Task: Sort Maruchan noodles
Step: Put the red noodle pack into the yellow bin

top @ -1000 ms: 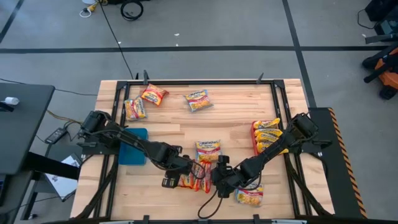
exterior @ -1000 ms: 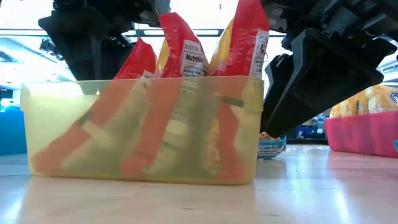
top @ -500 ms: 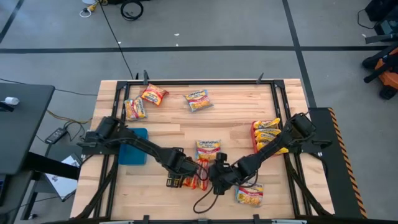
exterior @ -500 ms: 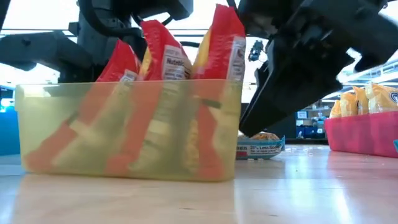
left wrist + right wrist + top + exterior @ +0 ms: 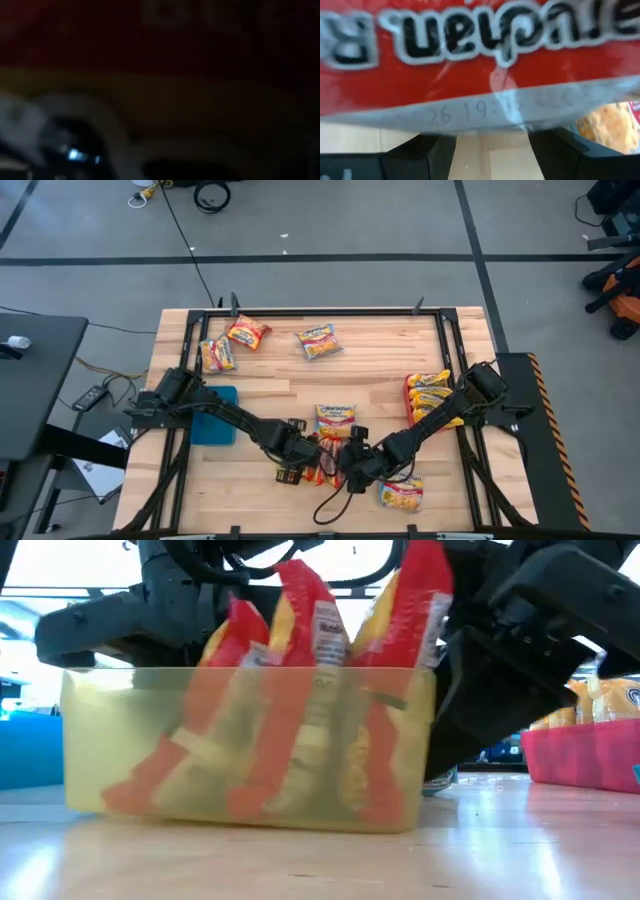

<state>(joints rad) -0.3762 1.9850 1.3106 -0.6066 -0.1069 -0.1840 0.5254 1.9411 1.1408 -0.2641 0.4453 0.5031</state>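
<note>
On the worktop [image 5: 380, 360], a blue tray [image 5: 213, 416] lies at the left edge, with two loose noodle packets [image 5: 232, 343] beyond it. Near the front middle, the left pincer [image 5: 300, 455] and the right pincer [image 5: 345, 463] meet over a yellow tray [image 5: 250, 750] holding upright red noodle packets [image 5: 318, 625]; whether the left one is open or closed I cannot tell, while the right one's fingers [image 5: 420, 155] stand spread beneath a red packet's edge [image 5: 480, 65]. A pink tray [image 5: 585, 752] at the right holds yellow packets [image 5: 430, 393].
</note>
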